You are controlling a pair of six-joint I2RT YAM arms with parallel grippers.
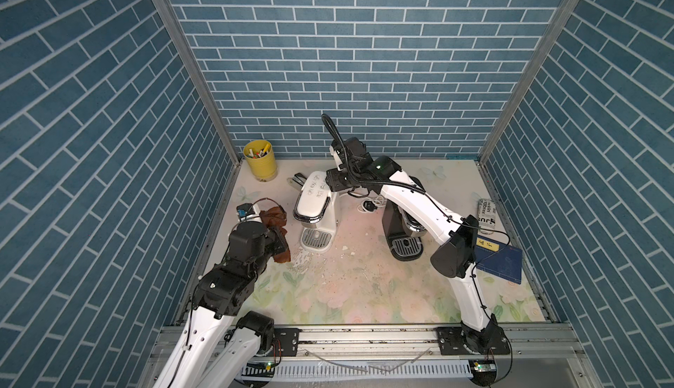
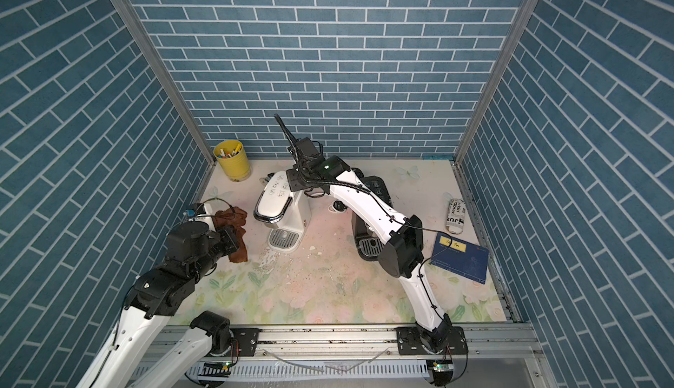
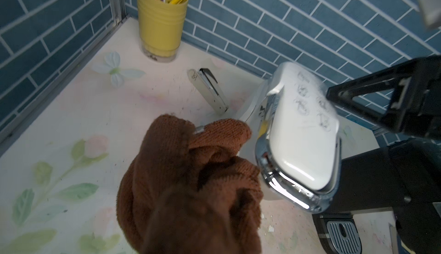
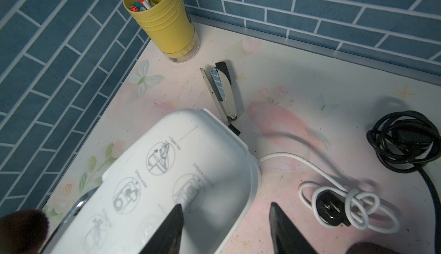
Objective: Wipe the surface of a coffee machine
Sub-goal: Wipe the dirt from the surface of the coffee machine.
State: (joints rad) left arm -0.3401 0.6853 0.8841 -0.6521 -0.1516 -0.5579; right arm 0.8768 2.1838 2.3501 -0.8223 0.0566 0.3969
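Note:
A white coffee machine point(image 1: 314, 205) point(image 2: 277, 204) point(image 3: 307, 143) point(image 4: 171, 183) stands mid-table, with printed icons on its lid. My left gripper point(image 1: 280, 241) is shut on a bunched brown cloth point(image 1: 274, 218) point(image 2: 233, 222) point(image 3: 191, 181), which hides its fingers in the left wrist view. The cloth hangs just left of the machine's chrome-rimmed head, and I cannot tell if it touches. My right gripper point(image 1: 333, 182) point(image 4: 226, 205) is open at the lid's rear. One finger is over the lid, the other over the table beside it.
A black coffee machine point(image 1: 401, 233) stands right of the white one, partly under my right arm. Behind are a yellow pen cup point(image 1: 260, 162), a stapler point(image 1: 297, 180), a coiled white cord point(image 4: 346, 202) and a black cord point(image 4: 403, 140). A blue book point(image 1: 501, 260) and a printed roll point(image 1: 487, 215) lie at the right. Crumbs point(image 1: 328, 269) dot the table.

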